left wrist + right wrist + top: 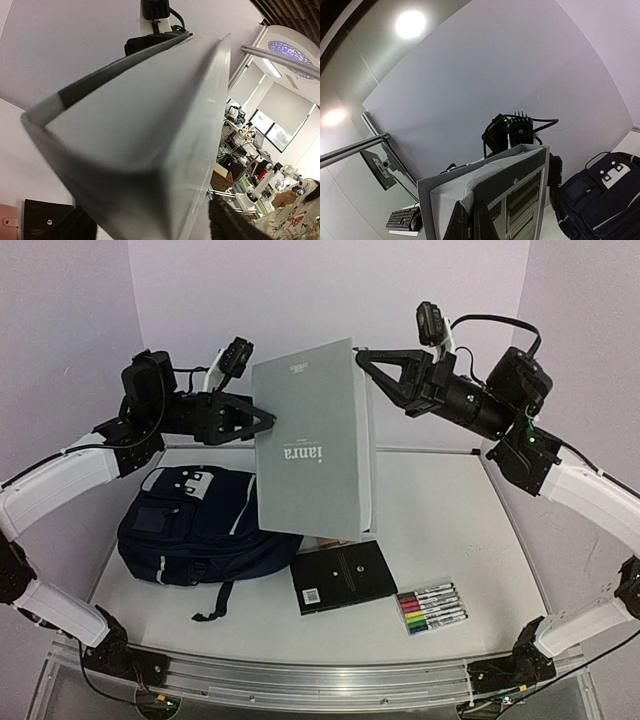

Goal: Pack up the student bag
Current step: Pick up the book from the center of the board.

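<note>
A big grey hardcover book (315, 440) hangs upright in the air over the table, between my two arms. My right gripper (362, 358) is shut on its top right corner; in the right wrist view its fingers (472, 220) pinch the cover of the book (520, 200). My left gripper (268, 422) is at the book's left edge. In the left wrist view the jaws (152, 225) straddle the book (150, 125), still wide apart, with a thin gap on one side. The student bag (195, 530) lies flat on the table below left, navy blue, also visible beyond the book as the bag (600, 200).
A black notebook (342, 576) lies right of the bag, with a pack of coloured markers (432, 608) further right. A pinkish item (322, 540) peeks out under the hanging book. White walls enclose the table on three sides.
</note>
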Tool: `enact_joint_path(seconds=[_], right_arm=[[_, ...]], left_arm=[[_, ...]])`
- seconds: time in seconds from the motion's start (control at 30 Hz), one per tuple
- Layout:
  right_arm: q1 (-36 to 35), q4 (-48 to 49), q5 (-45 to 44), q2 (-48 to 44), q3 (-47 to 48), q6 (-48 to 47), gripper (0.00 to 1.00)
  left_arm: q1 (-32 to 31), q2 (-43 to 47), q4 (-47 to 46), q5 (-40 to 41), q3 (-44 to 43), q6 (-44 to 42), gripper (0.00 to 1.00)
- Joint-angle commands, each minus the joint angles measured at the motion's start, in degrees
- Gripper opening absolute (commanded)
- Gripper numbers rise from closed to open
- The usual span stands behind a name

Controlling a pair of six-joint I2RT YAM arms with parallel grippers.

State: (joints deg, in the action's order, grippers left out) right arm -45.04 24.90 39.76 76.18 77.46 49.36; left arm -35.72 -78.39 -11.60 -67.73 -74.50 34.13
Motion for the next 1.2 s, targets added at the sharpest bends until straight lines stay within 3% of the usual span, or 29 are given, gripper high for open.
enact_joint_path(seconds=[0.0,0.13,0.2,0.27,0.53,0.67,0.87,1.17], right_arm=[[-0.31,5.57,-2.53,-0.42,-2.01,1.19,0.0],[-0.29,5.6,-3.99,-0.03,-3.9,0.8,0.03],[-0.29,5.6,-4.42,0.11,-4.47,0.5,0.09],[-0.25,5.65,-4.98,0.0,-4.97,0.12,0.23],[-0.11,5.62,-5.76,-1.46,-7.2,-1.22,0.62],[-0.1,5.64,-4.72,-1.9,-8.01,-1.98,0.82],[-0.06,5.77,-2.67,-2.02,-8.94,-2.43,0.97],[-0.1,5.41,-2.11,-1.81,-10.47,-3.57,0.98]], left_arm=[[-0.06,2.24,-9.24,-0.53,1.37,4.15,0.6],[-0.06,3.09,-9.09,0.51,2.68,5.37,0.42],[-0.08,3.51,-8.45,1.41,3.18,5.8,0.35],[-0.06,4.06,-7.29,2.5,3.57,5.82,0.29],[0.08,7.13,0.44,12.86,4.03,5.82,0.08],[0.76,7.16,5.6,17.96,2.7,7.1,0.06],[2.74,5.71,9.53,19.37,0.51,9.28,0.06],[5.89,4.36,10.94,19.59,0.81,12.61,0.06]])
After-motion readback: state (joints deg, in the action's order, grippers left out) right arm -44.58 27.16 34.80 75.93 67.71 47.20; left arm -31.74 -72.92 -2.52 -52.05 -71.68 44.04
